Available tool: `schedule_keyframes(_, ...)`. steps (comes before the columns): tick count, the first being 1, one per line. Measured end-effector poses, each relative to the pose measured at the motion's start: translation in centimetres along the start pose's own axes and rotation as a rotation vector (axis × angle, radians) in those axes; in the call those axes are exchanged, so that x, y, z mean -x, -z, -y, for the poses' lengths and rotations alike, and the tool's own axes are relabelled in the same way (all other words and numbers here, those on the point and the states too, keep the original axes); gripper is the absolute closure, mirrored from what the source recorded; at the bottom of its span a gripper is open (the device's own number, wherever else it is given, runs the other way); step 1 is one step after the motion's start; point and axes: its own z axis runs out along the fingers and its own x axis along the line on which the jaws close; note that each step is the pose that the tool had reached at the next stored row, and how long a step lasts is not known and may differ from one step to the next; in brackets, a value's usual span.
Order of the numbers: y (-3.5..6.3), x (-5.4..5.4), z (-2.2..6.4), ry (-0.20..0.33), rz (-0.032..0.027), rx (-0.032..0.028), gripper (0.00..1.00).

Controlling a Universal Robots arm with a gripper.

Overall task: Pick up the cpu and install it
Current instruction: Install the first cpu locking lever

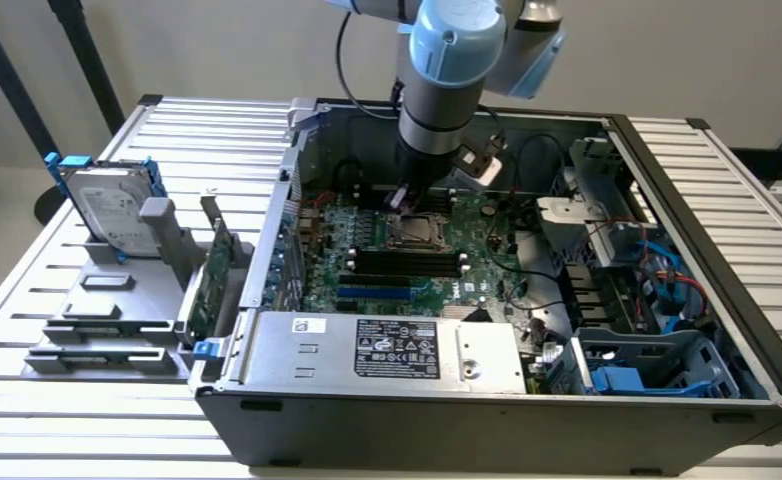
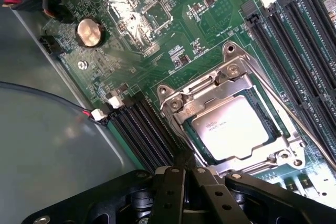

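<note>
1. Low inside the open computer case [image 1: 658, 400], the hand [image 1: 402, 203], seen from the exterior view, just beside the socket frame [image 1: 425, 232] near the middle of the green board [image 1: 364, 262]. Case flat on the slatted tabletop [image 1: 738, 190], with a hard drive [image 1: 104, 215] standing well apart, by the tabletop edge on the exterior view's left.
2. From the wrist view: fingers [image 2: 170, 187] drawn close together, a narrow set, with nothing seen between them and nothing gripped. Poised just beside the socket frame, apparently touching no part of it. Flat inside that frame: the cpu [image 2: 231, 129], silver top up, edges in line with the frame's opening; memory slots [image 2: 139, 129] running alongside, near one corner of the frame.
3. Judged as the seating stage of the install, with the cpu apparently in place already. Best handled by keeping square to the frame, adding no sideways push, putting no weight on the silver top, and staying clear of the thin lever [image 2: 310, 135] along one side of the frame.
</note>
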Motion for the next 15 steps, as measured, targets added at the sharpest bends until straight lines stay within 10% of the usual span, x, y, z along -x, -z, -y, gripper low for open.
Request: schedule_keyframes(15, 0.03, -0.75, -1.06, -0.001, 0.0030, -0.0012, 0.89)
